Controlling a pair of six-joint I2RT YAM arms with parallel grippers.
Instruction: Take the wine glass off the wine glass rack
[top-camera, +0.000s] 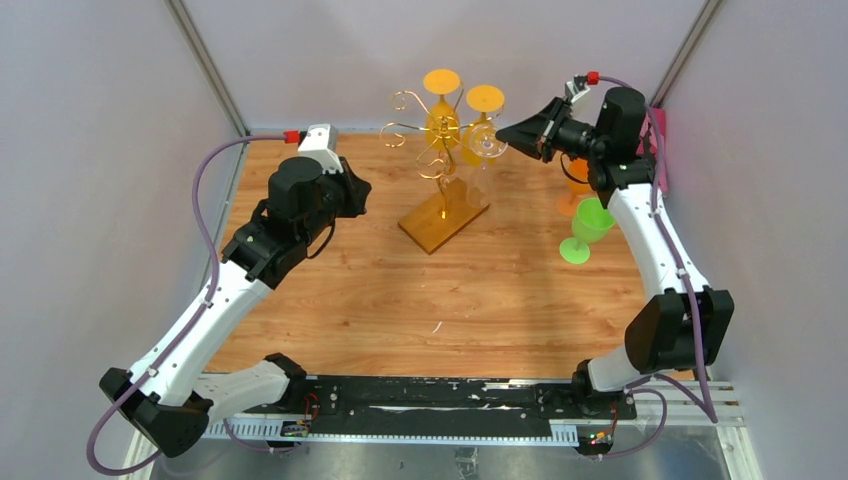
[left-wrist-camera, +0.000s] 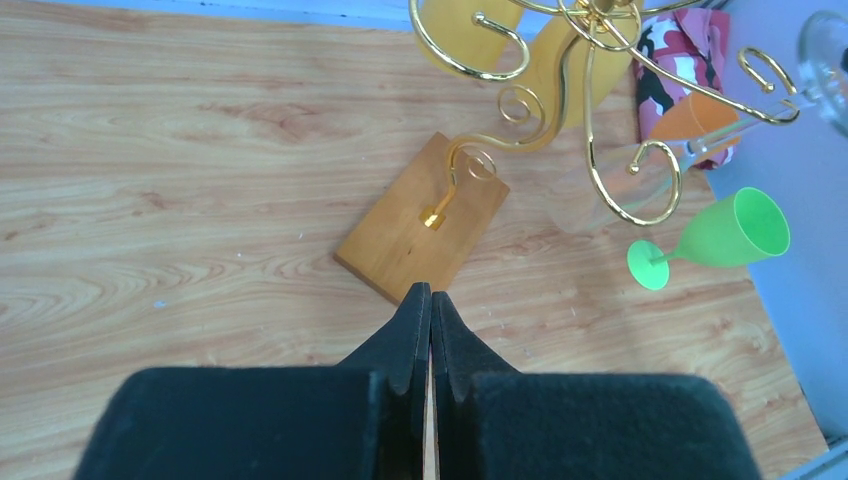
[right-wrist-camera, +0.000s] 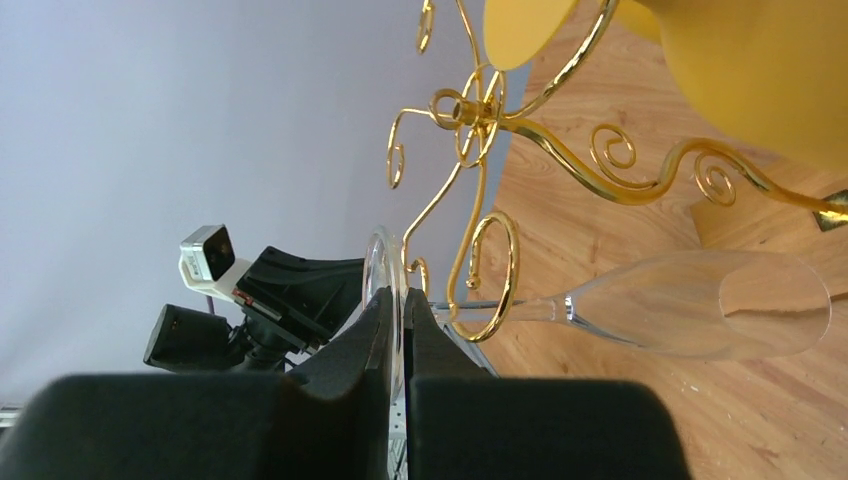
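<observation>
1. Nearest the lens in the right wrist view, the right gripper (right-wrist-camera: 400, 298) is closed on the thin clear foot (right-wrist-camera: 377, 250) of the wine glass (right-wrist-camera: 700, 310), pinching the disc edge-on.
2. The table (top-camera: 400, 300) carries the wine glass rack (top-camera: 440, 150) at its 12 o'clock edge. The wooden base (top-camera: 445, 215) is angled, and bare board lies from 6 to 9 o'clock.
3. The wine glass hangs on the rack's 3 o'clock arm, touching the right gripper. In the wrist view its long axis runs from the fingers toward 3 o'clock, the stem passing through a gold curl.
4. The right arm is the nearer, already on the glass. The left gripper (left-wrist-camera: 430, 298) hangs closed and empty at 9 o'clock of the base.
5. The stem likely must slide out of its curl toward 3 o'clock in the overhead view.
6. Room is tight: two yellow glasses (top-camera: 441, 82) hang just beside at 10 o'clock, and a green glass (top-camera: 590, 225) and an orange glass (top-camera: 577, 190) stand at 5 o'clock beneath the right arm.
</observation>
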